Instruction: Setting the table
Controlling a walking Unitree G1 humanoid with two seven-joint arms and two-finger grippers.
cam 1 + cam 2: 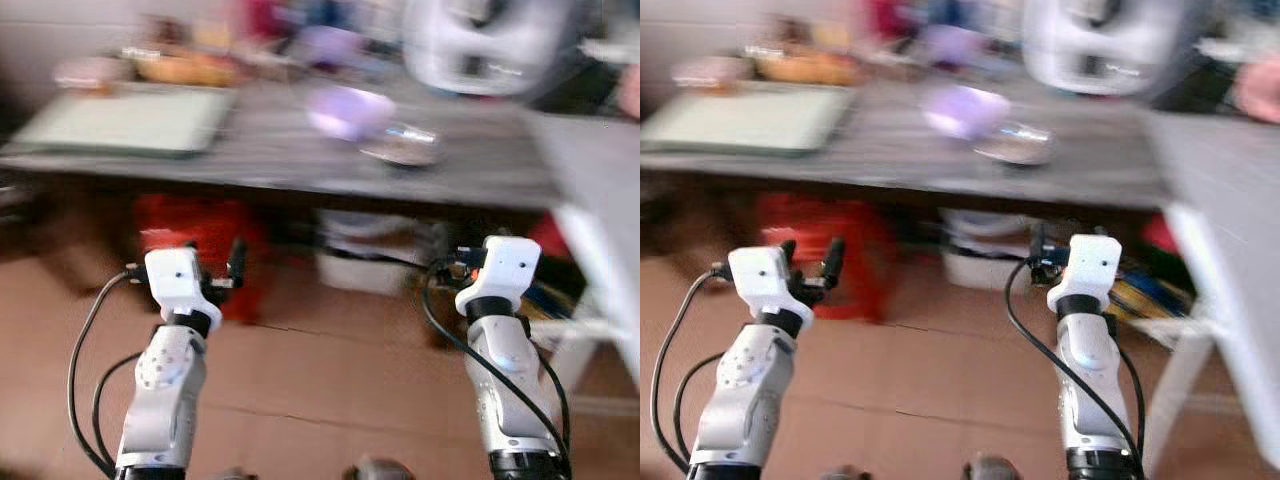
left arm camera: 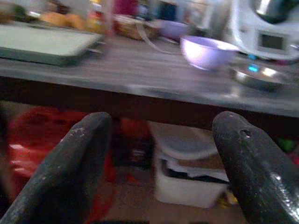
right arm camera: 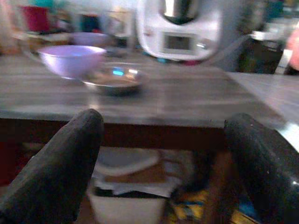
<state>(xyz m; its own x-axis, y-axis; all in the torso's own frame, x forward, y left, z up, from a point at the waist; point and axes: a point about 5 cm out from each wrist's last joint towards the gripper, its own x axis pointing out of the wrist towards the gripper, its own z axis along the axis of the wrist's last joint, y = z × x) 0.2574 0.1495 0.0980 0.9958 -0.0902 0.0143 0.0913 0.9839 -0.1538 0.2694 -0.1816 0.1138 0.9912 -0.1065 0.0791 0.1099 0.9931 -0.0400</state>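
In the blurred head views, the grey wooden tabletop (image 1: pixel 250 150) spans the upper frame. On it, the lilac plastic bowl (image 1: pixel 348 108) sits just beside the shallow metal dish (image 1: pixel 402 145). Low in the frame, the left gripper (image 2: pixel 161 163) and right gripper (image 3: pixel 163 163) hover, fingers spread, empty.

**Count of items in view**

Sitting on one table (image 1: pixel 250 160): two purple bowls (image 3: pixel 71 59), one metal dish (image 3: pixel 113 79), one green tray (image 1: pixel 125 120), one white appliance (image 3: pixel 180 29). Standing below: one stack of red stools (image 1: pixel 200 245), one white box (image 2: pixel 187 172).
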